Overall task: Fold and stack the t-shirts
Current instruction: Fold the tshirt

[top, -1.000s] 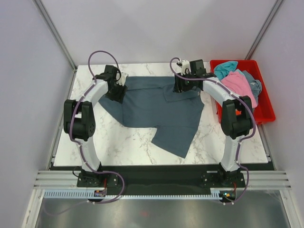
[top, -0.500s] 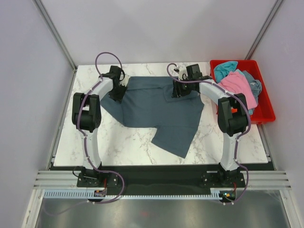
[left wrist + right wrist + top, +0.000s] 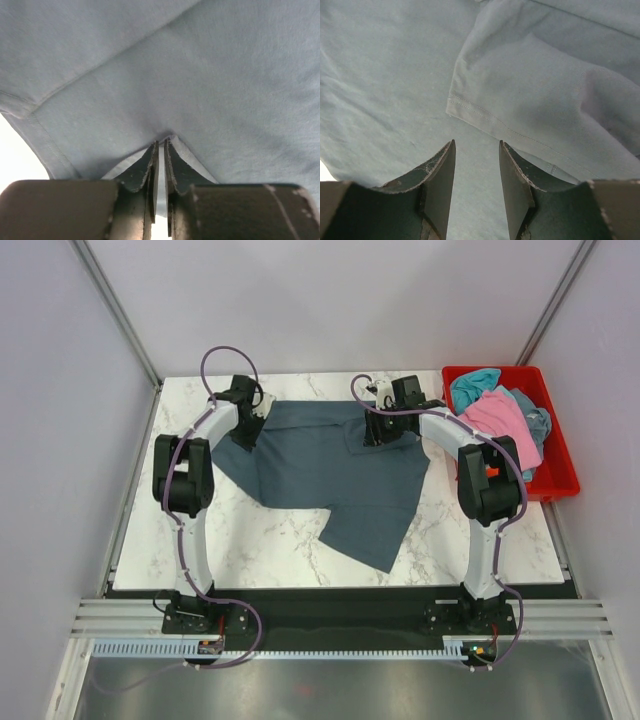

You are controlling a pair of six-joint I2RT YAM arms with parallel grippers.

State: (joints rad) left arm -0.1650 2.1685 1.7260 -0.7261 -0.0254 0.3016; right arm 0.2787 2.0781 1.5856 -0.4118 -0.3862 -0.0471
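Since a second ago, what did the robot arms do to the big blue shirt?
The left gripper edged toward the far side and pinched shut on the blue shirt. The right gripper stayed open above it. The shirt and the red bin did not move.

Left arm [image 3: 186, 540] and right arm [image 3: 486, 552]: white links, black joint housings, a purple cable looped along each. Right elbow housing: red bin showing through its gap. Left gripper [image 3: 160, 145] and right gripper [image 3: 477, 145]: dark fingers, edges scuffed pale.
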